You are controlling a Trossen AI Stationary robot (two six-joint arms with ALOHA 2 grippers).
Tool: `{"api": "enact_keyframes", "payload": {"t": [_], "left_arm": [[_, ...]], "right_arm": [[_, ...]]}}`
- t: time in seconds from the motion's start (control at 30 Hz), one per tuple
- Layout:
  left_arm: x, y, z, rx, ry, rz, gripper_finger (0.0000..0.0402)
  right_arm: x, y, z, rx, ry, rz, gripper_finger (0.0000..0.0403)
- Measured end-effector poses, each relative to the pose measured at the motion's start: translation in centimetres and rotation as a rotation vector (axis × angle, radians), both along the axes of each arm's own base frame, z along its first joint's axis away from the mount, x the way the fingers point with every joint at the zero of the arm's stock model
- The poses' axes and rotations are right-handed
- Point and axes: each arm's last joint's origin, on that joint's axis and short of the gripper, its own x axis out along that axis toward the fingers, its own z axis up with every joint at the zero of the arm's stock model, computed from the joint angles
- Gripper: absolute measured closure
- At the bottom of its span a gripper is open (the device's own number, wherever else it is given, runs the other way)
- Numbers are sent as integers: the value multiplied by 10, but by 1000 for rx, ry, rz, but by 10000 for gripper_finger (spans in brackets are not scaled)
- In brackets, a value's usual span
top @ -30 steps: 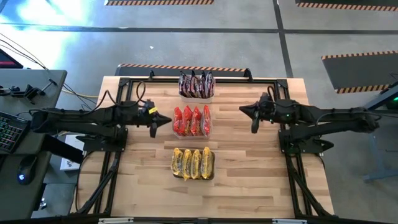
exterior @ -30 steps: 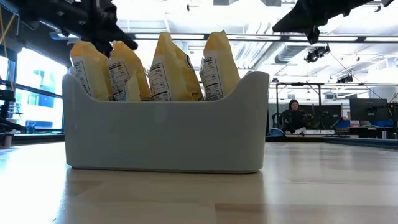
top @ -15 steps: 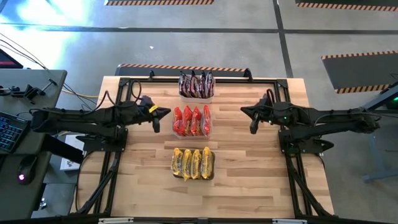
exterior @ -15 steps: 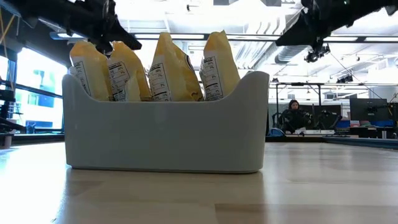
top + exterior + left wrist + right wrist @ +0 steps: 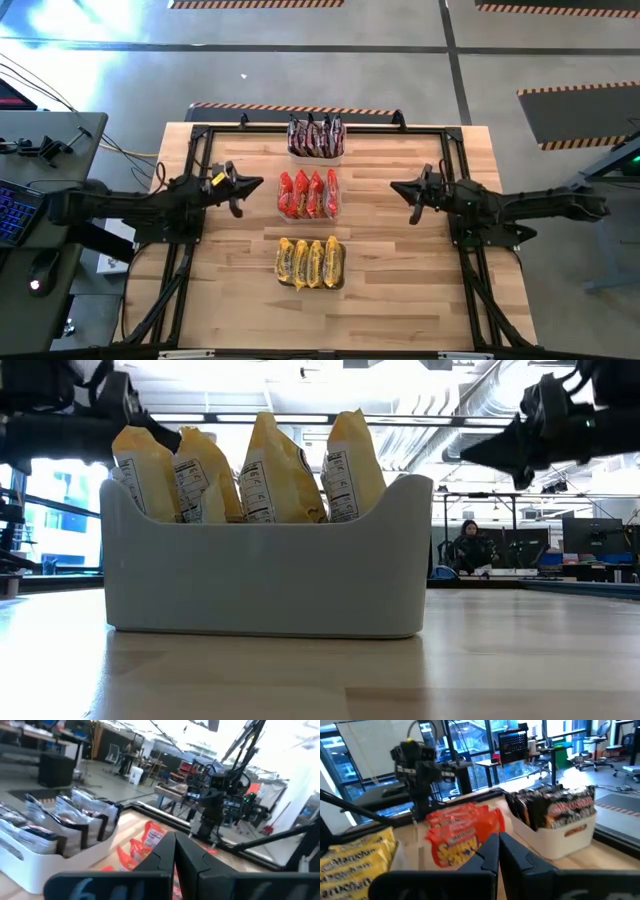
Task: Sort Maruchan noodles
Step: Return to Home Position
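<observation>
Red noodles (image 5: 308,194) are flanked by left gripper (image 5: 252,185) and right gripper (image 5: 398,188); both are clenched, empty; each is best drawn straight outward from them, level.

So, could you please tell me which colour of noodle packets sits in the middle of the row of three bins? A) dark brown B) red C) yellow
B: the high view shows the red packets between the dark brown packets and the yellow packets.

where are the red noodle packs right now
High view: the red noodle packs stand mid-table, between the dark packs and the yellow packs.
</observation>
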Motion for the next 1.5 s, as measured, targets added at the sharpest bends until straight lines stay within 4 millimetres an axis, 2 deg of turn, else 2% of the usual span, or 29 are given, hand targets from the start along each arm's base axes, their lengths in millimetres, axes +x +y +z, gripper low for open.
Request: {"api": "enact_keyframes", "payload": {"t": [0.1,0.33,0.63,0.83,1.23,1.33,1.5], "left_arm": [[-4,3,1,49,6,-3,402],[-16,7,7,75,-30,-60,402],[-42,8,4,51,-30,84,402],[-43,10,2,58,-14,150,402],[-42,12,-9,-53,55,193,402],[-42,12,-9,-70,50,183,402],[-42,12,-9,-71,50,182,402]], "right_arm": [[-4,-2,-9,-3,9,-18,402],[-13,-3,-11,-33,-65,-12,402],[-29,-3,-7,-86,-94,-80,402],[-42,-4,2,-142,-190,-152,402],[-41,-6,-7,-148,-93,-144,402],[-40,-6,-15,-77,-32,-131,402],[-38,-5,-17,-47,-5,-97,402]]}}
